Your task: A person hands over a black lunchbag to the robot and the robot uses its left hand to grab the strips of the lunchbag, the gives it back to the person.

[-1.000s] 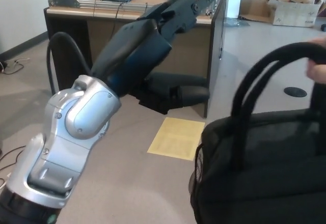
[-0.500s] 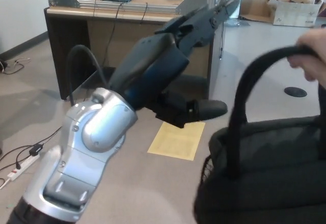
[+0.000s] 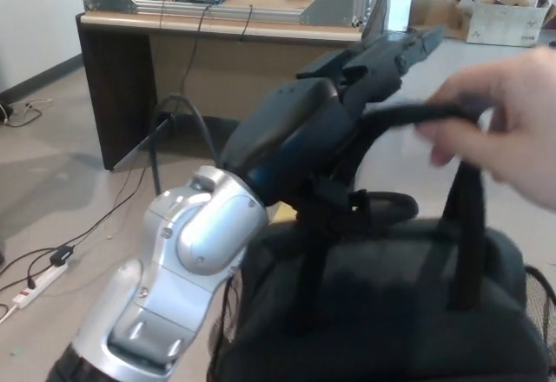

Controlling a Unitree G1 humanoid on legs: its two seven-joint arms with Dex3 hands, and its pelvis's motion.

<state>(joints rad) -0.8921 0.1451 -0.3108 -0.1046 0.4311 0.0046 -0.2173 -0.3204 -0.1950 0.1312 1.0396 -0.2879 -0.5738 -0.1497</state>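
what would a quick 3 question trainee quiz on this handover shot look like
1. True or false: the person's hand is at the top of the straps of the black lunchbag.
2. Which robot arm reaches toward the straps? A) left B) right C) both
3. Fill in: behind the arm stands a wooden ____ with a metal frame on top.

Key:
1. True. The person's hand is up at the straps.
2. A. Only the left hand shows, right by the straps; whether it has closed on them is unclear.
3. Desk, with the metal frame on it.
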